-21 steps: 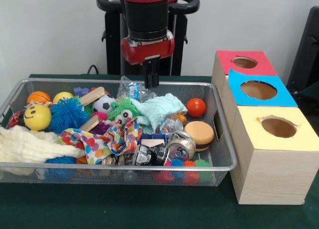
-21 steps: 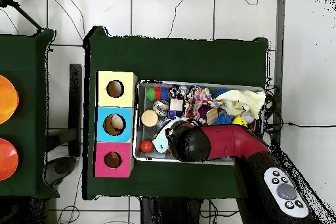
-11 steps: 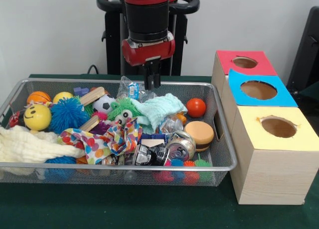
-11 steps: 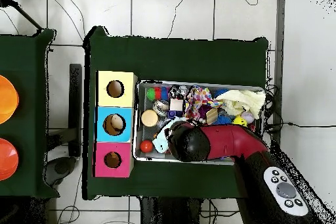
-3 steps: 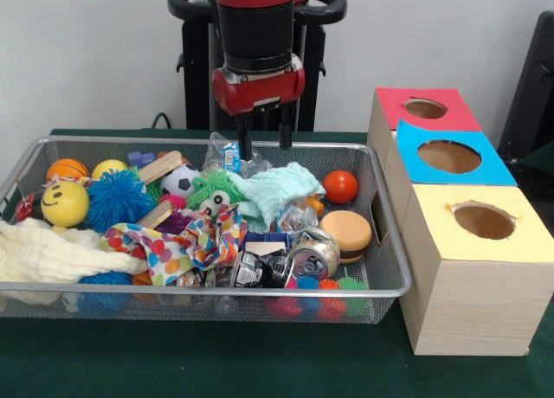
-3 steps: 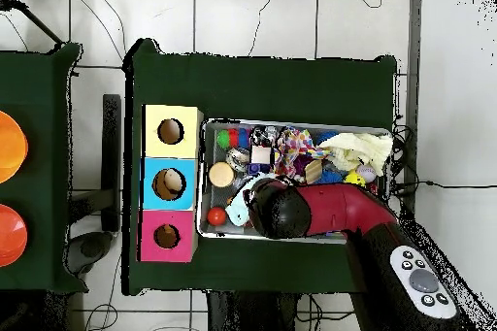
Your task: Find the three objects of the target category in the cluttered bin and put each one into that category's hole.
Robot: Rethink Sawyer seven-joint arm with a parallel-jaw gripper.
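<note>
Wire bin (image 5: pixel 388 287) heaped with balls, cloths, toys; pink, blue, yellow holed boxes (image 5: pixel 474 281) just beside

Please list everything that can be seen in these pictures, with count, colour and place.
bin: 1, silver wire mesh, on the green table
boxes: 3 in a row beside the bin, wooden, each with a round hole; red box farthest, blue box in the middle, yellow box nearest in the front view
smiley ball: 1, yellow, left end of bin
spiky ball: 1, blue, beside the smiley ball
soccer ball: 1, white and black, middle back
red ball: 1, right back
disc: 1, tan, right side
teal cloth: 1, middle
patterned cloth: 1, multicoloured, front middle
cream cloth: 1, front left
gripper: 1, red and black, above the bin's back, fingers open, empty
</note>
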